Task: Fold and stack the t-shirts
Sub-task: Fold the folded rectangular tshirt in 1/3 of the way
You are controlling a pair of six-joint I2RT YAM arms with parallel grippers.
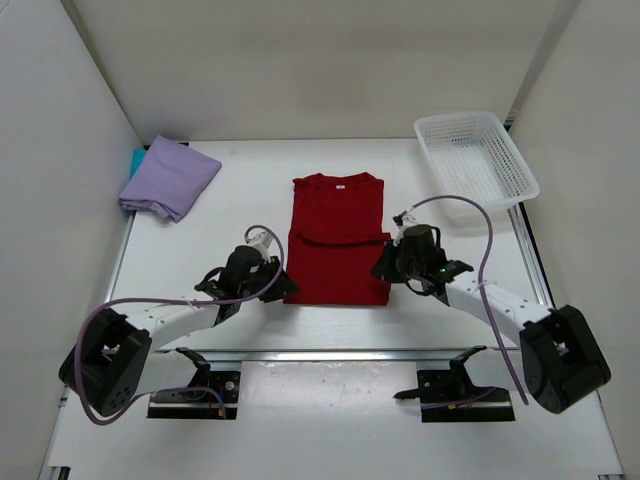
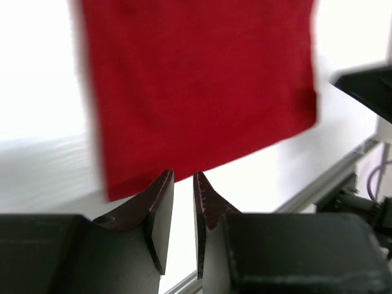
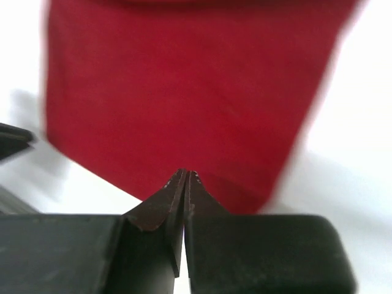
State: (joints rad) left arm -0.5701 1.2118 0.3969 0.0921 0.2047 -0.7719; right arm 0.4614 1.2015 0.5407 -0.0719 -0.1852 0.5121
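The deep red t-shirt [image 1: 338, 240] lies flat mid-table with its sleeves folded in; it also fills the left wrist view [image 2: 202, 79] and the right wrist view [image 3: 184, 92]. My left gripper [image 1: 284, 268] [image 2: 184, 175] is at the shirt's near left corner, its jaws a narrow gap apart with only table showing between them. At the near right corner my right gripper [image 1: 381, 267] [image 3: 185, 173] is shut, tips together, and no cloth shows between them. The lavender t-shirt [image 1: 170, 178] lies folded at the back left on the teal t-shirt [image 1: 135, 160], which only peeks out.
A white mesh basket [image 1: 478, 160] stands at the back right corner. White walls close in the table on the left, back and right. A metal rail [image 1: 330, 355] runs along the near edge between the arm bases.
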